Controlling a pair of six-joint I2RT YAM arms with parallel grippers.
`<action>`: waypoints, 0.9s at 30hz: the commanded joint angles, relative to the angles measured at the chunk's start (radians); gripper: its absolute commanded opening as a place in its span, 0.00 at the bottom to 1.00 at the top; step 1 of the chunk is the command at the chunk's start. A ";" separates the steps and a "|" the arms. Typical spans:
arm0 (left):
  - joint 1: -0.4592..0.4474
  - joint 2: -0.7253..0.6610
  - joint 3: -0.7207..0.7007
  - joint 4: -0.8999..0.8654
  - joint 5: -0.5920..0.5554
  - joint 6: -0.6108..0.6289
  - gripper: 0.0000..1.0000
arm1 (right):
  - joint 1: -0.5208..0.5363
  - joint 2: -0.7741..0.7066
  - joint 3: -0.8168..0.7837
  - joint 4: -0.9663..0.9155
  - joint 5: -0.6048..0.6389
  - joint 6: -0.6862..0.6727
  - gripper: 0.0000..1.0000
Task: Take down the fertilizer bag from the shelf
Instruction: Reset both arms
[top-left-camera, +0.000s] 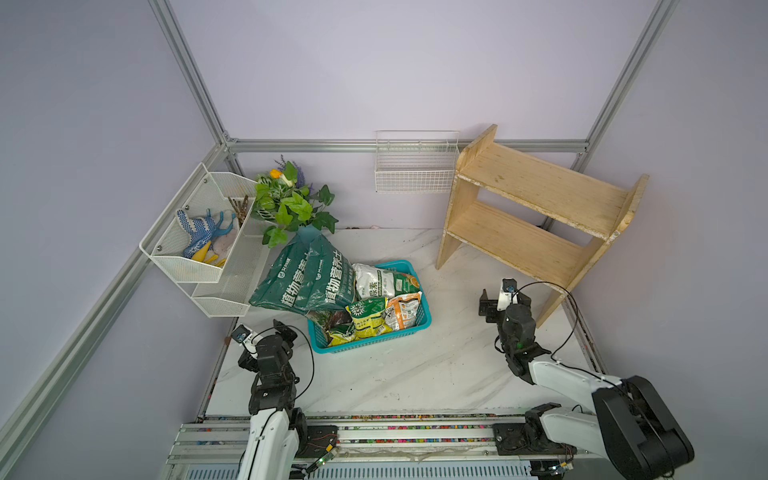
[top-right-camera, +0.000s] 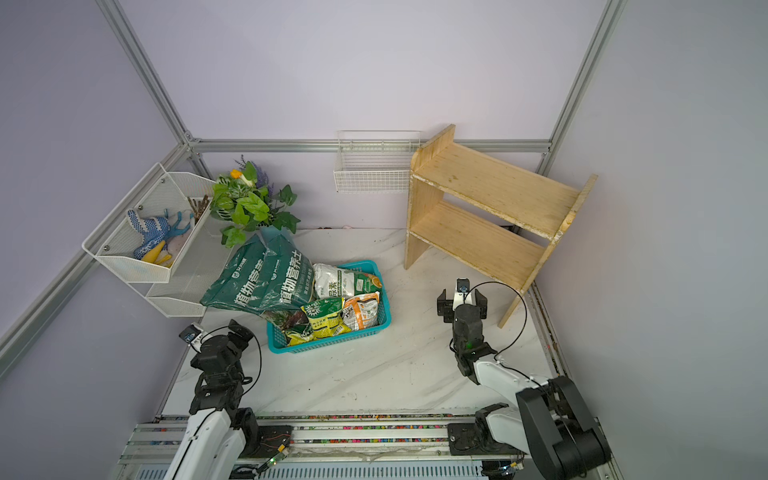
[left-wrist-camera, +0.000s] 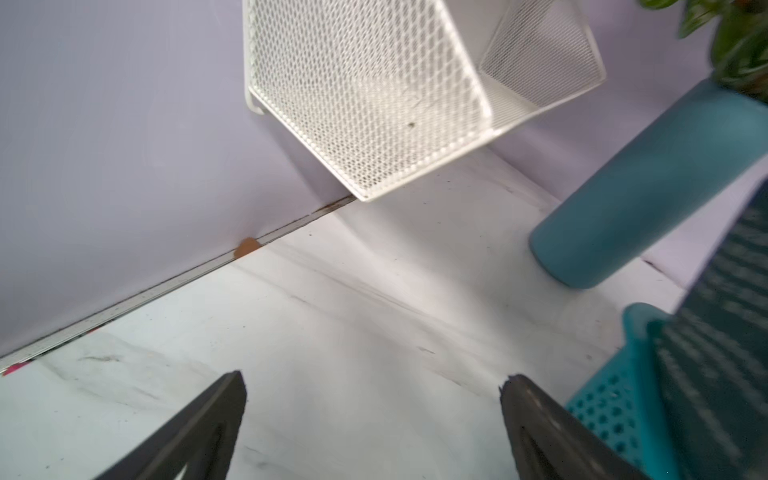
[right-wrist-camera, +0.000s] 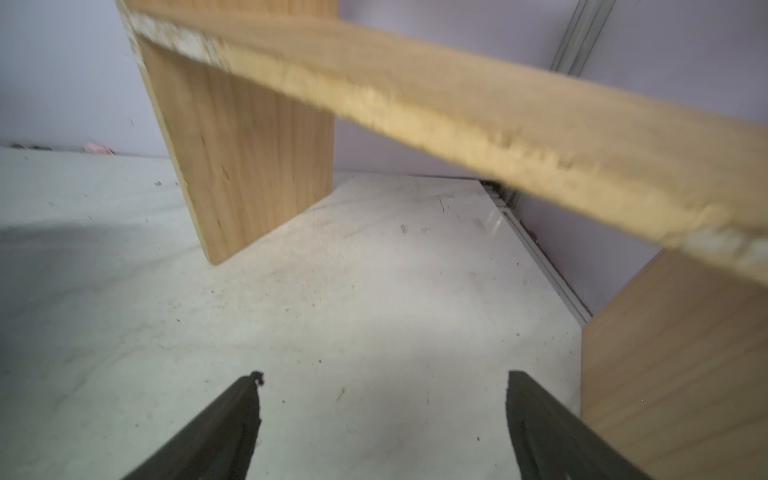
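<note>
Here, lilac walls (top-left-camera: 374, 62) enclose a marble tabletop (top-left-camera: 395, 374) bearing the shelf (top-left-camera: 540, 187).

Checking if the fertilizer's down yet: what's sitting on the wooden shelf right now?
Nothing shows on the shelf in a top view: upper board bare, lower board's front bare. Its rear is hidden beneath the upper board. Several bags lie in the teal basket.
</note>
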 joint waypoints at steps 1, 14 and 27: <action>0.026 0.257 0.009 0.318 -0.009 0.080 1.00 | -0.032 0.033 0.005 0.157 -0.070 0.000 0.97; -0.075 0.689 0.219 0.563 0.270 0.335 1.00 | -0.200 0.270 0.009 0.416 -0.228 0.090 0.99; -0.116 0.821 0.241 0.631 0.430 0.453 1.00 | -0.199 0.273 0.000 0.438 -0.235 0.084 1.00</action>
